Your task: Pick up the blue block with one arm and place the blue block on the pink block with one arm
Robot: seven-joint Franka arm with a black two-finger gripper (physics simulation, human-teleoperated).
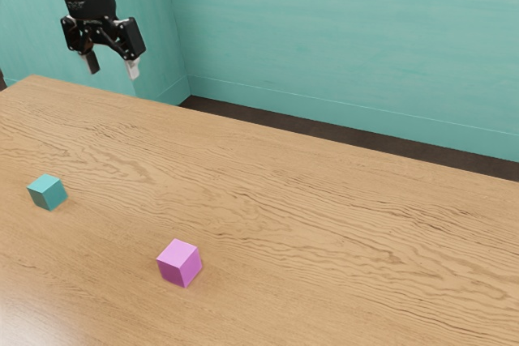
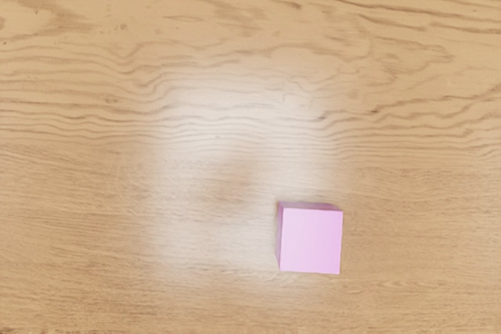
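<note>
Fingers: your black fingers hang spread and empty above the wooden bench's far edge.
Done: nothing yet; the small blue cube sits well apart from the small pink cube.
Left: you must grasp, carry and stack.

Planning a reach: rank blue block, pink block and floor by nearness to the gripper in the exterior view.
1. blue block, exterior view's left, and pink block, front: too close to call.
2. floor, beyond the table's far edge: farthest.

Wood-grain table covers 3 through 6 to 9 o'clock. Teal wall from 12 to 2, with a corner at about 11. A dark floor strip runs between them, with what is probably a baseboard above it. In the wrist view there is a pale glare patch on the tabletop.
</note>
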